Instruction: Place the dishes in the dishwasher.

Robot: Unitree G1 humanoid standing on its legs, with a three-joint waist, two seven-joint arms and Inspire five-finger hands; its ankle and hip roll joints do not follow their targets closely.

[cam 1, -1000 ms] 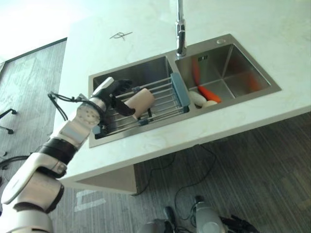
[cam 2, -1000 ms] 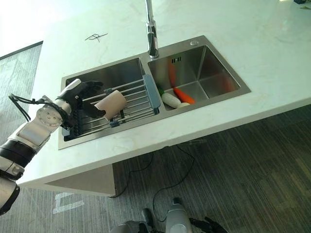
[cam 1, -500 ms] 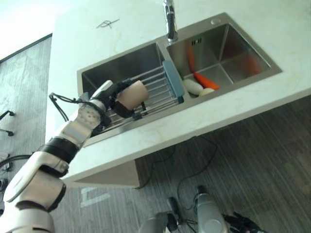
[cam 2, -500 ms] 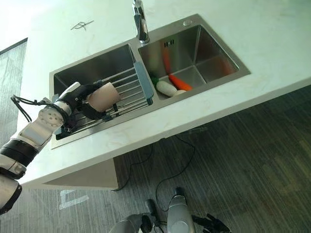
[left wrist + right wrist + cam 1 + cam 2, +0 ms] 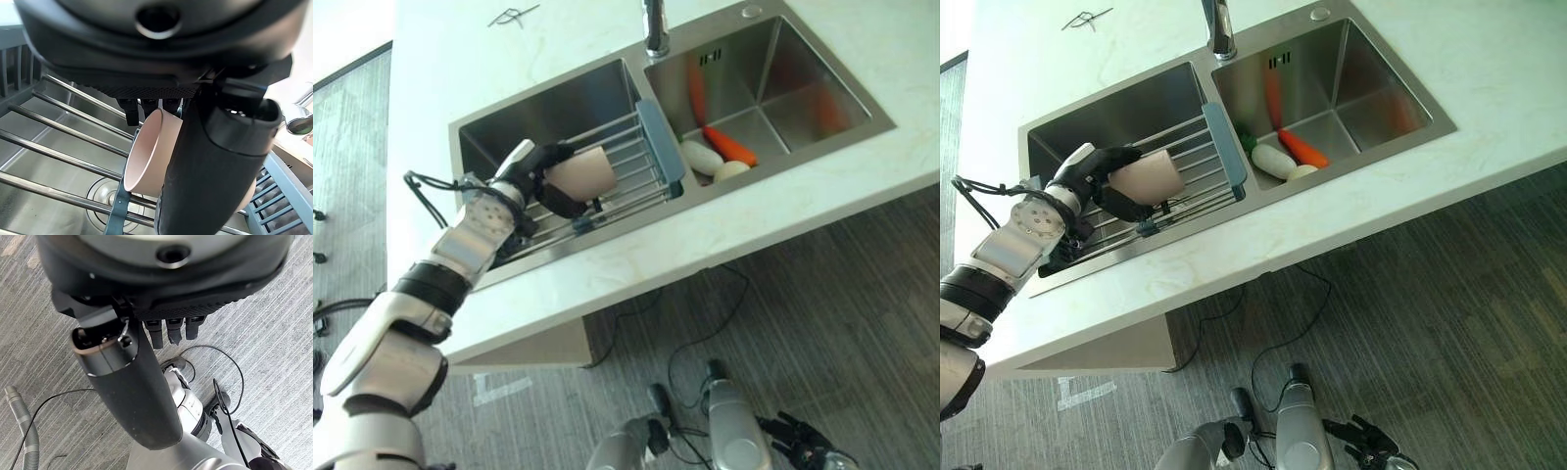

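Left hand (image 5: 530, 176) has its fingers open around the beige cup (image 5: 579, 173) on the sink rack (image 5: 636, 168); the pick-up step is not done yet, next it must close its fingers on the cup.

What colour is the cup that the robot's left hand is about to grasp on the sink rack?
Pale pink; the cup shows best in the left wrist view.

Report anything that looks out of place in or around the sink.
Vegetables lie loose in the right basin: an orange carrot and a pale white one, odd among dishes. The beige cup lies on its side over the drying rack, between the left hand's open fingers. No spill or damage shows.
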